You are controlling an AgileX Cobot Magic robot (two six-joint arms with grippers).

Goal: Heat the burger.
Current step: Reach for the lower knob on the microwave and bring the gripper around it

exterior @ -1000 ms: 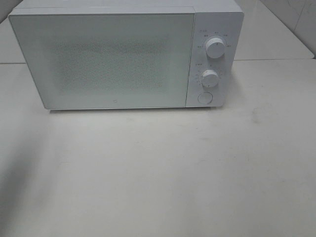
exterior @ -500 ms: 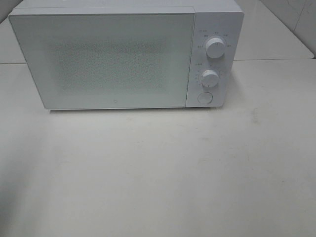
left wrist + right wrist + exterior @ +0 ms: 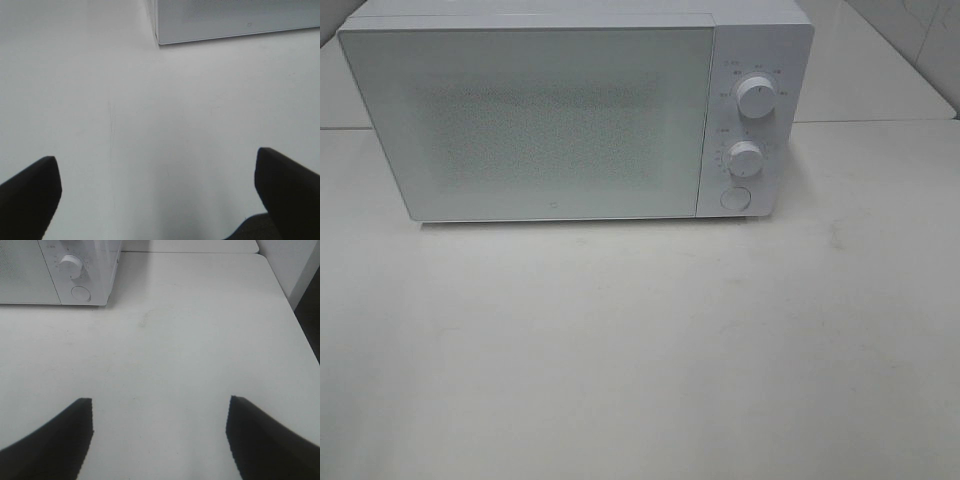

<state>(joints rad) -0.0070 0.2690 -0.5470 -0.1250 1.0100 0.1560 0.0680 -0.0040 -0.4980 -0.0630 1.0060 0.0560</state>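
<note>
While the left pincer (image 3: 156, 161) gapes, the boxy microwave (image 3: 530, 120) looks smooth.

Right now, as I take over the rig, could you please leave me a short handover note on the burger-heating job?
Left gripper: open, empty, over the bare table near the microwave's front corner.
Right gripper: open, empty, over the table on the control-panel side.
Microwave: door shut. Two knobs and a round button are on its right.
Burger: in no view. The door is frosted, so I cannot tell whether it is inside.
Done: nothing that I can confirm.
Left: probably locate the burger first, then load and start heating.
</note>
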